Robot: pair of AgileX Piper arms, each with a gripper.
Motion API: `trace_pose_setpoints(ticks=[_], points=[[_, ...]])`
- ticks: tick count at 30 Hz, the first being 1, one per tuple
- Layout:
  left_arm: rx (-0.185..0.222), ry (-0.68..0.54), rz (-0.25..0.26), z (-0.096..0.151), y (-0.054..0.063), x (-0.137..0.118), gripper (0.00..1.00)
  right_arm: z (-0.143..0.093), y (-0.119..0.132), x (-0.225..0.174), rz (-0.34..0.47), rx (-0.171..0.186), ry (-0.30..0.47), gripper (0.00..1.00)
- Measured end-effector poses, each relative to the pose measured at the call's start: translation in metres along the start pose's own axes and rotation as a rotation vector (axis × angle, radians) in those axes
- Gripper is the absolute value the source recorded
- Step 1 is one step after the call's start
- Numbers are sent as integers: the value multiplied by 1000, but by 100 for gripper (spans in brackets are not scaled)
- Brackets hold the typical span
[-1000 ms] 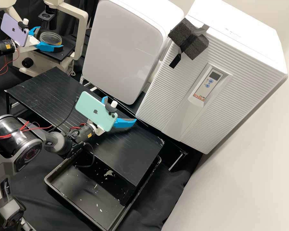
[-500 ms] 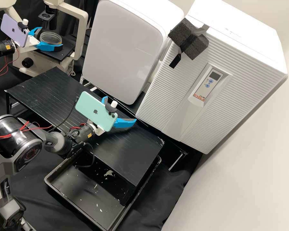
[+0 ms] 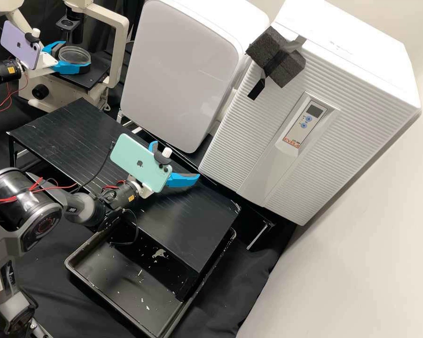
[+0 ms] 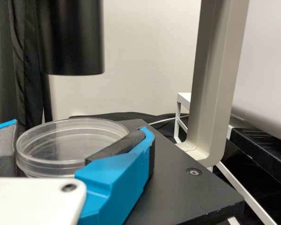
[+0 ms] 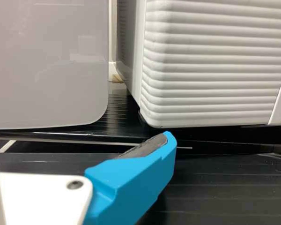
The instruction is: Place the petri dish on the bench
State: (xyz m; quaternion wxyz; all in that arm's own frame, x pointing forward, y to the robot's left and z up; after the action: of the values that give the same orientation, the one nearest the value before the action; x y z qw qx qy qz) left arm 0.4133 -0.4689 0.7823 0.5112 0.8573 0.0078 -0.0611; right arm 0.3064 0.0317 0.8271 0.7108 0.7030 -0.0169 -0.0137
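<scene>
At the microscope stage, my left gripper (image 3: 77, 56) is shut on the clear petri dish (image 3: 74, 55). In the left wrist view the round dish (image 4: 70, 140) lies between the dark pads of my left gripper (image 4: 79, 129), one at each side, low over the black stage. Whether its underside touches the stage is hidden. Above the black slatted bench (image 3: 192, 234), my right gripper (image 3: 176, 160) stands open with nothing between its fingers. The right wrist view shows my right gripper (image 5: 80, 130) spread wide near the bench's back edge.
The microscope's beige frame (image 3: 120, 51) rises beside the dish, and its dark cylinder (image 4: 72, 37) hangs above. Two white appliances, one smooth (image 3: 181, 70) and one ribbed (image 3: 249, 155), stand behind the bench. A black tray (image 3: 113, 277) lies below its front edge.
The left gripper's fingers have drawn inward onto the dish, whose tilt or place has altered slightly. The right arm has kept still.
</scene>
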Motion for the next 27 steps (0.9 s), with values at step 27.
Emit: trace_pose_setpoints(ticks=[27], points=[[-45,-116,-46,13,-1,-55,0,0,0,0,0,0,0,100]])
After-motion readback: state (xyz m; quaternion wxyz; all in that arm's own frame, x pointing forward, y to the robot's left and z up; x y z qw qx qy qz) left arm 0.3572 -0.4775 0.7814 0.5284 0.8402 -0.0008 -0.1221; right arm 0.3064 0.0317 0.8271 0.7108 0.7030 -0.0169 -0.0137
